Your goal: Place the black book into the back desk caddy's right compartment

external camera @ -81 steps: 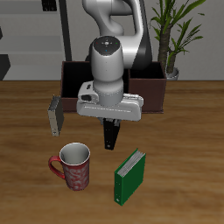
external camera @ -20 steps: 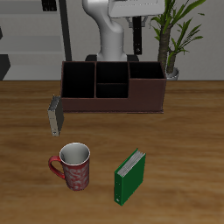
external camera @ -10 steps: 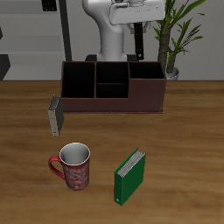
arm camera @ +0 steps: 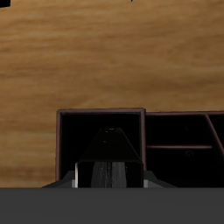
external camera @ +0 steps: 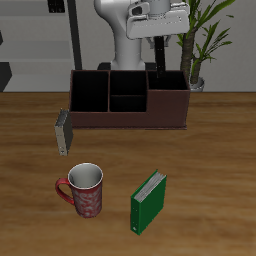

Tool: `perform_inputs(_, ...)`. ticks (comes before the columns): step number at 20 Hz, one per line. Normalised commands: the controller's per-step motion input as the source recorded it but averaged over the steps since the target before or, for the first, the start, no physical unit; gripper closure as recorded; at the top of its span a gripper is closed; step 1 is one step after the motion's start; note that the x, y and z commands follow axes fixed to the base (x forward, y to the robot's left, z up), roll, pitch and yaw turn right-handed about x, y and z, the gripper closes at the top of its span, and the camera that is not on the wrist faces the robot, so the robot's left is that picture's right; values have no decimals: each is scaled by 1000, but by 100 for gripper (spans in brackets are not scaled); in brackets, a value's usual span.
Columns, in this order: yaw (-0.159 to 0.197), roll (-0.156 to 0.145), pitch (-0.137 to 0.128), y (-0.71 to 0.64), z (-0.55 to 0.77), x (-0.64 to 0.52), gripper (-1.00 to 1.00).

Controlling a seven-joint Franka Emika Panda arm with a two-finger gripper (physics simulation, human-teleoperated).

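Note:
My gripper [external camera: 160, 30] is high above the back desk caddy [external camera: 130, 118], over its right end. It is shut on the black book [external camera: 161, 52], which hangs upright below the fingers, above the right compartment [external camera: 168, 82]. In the wrist view the book's top edge [arm camera: 108, 169], with its white pages, shows between the fingers. The large dark right compartment [arm camera: 87, 131] lies directly below it. The smaller divided cells [arm camera: 179, 136] lie beside that compartment.
A small grey book [external camera: 63, 132] stands in front of the caddy's other end. A red mug [external camera: 84, 190] and a green book [external camera: 150, 200] stand nearer the table's front edge. A potted plant [external camera: 198, 45] stands just behind the caddy's right end.
Four seconds ago the gripper held the book low over the table in front of the caddy. It has since risen and moved back, and in the last second settled slightly lower over the caddy's right end.

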Motion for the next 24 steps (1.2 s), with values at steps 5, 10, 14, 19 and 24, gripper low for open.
perform_inputs(5,7,10,29,-35,-305,52,100)
perform_inputs(10,12,15,61,30,-422,108,100)
perform_inputs(14,5,17,59,12,-364,48,100)
perform_inputs(19,33,40,73,126,-403,8,100)
perform_inputs(24,16,7,34,30,-80,-12,-100)
